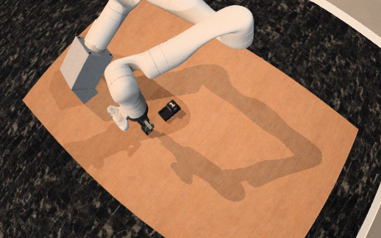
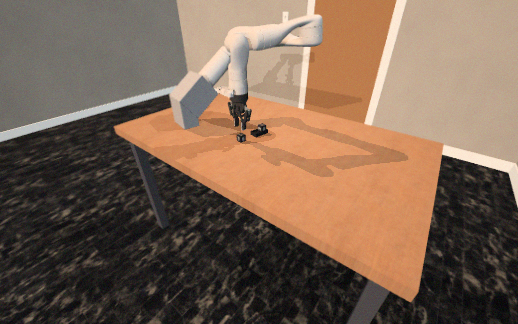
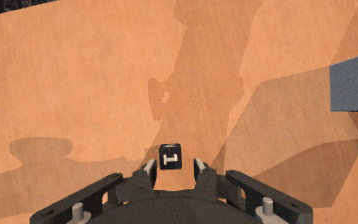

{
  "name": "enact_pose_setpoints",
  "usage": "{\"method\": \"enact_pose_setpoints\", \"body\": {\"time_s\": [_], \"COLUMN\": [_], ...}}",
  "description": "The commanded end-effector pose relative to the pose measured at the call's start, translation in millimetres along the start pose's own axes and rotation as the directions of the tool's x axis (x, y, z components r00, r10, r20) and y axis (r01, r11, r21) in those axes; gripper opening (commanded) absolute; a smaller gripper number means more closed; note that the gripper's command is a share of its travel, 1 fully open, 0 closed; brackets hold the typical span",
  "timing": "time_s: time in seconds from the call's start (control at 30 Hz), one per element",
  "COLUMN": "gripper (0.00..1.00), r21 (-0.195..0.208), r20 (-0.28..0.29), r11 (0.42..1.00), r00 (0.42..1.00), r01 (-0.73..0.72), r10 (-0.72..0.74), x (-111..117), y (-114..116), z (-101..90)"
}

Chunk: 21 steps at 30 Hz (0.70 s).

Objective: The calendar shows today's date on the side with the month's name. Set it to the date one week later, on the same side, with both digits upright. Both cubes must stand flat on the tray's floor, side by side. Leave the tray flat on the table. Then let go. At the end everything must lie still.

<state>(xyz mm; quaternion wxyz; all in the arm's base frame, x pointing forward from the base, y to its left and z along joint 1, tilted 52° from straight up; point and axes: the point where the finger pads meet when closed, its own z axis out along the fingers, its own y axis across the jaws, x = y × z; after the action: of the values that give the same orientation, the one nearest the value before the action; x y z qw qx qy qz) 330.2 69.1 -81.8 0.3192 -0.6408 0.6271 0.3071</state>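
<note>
Orange grained tabletop, black cube, pale 1, open black claw.

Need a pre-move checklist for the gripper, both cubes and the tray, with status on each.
1. Gripper open, nothing held: ok.
2. Loose cube resting on the table, below the fingertips: ok.
3. Loose cube in the tray: not ok, it sits outside.
4. Other cube in the tray, at one end, leaving room beside it: ok.
5. Tray flat on the table: ok.
6. Digit on the loose cube's calendar side: cannot tell; the wrist view shows a 1 on its top face only.
</note>
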Motion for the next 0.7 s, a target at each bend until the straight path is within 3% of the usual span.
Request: {"method": "enact_pose_setpoints", "body": {"time_s": [0.0,0.2,0.43,0.47,0.67], "gripper": [0.46,0.46,0.46,1.0,1.0], "r21": [0.019,0.019,0.019,0.019,0.019], "r20": [-0.005,-0.005,-0.005,-0.005,-0.005], "r11": [1.0,1.0,1.0,1.0,1.0], "r00": [1.0,1.0,1.0,1.0,1.0], "r01": [0.002,0.002,0.002,0.002,0.002], "r10": [-0.002,-0.002,-0.002,-0.002,-0.002], "x": [1,1,1,1,1], "y": [-6,-6,-6,-6,-6], "z": [-18.6,-39.1,-42.4,-42.4,-42.4]}}
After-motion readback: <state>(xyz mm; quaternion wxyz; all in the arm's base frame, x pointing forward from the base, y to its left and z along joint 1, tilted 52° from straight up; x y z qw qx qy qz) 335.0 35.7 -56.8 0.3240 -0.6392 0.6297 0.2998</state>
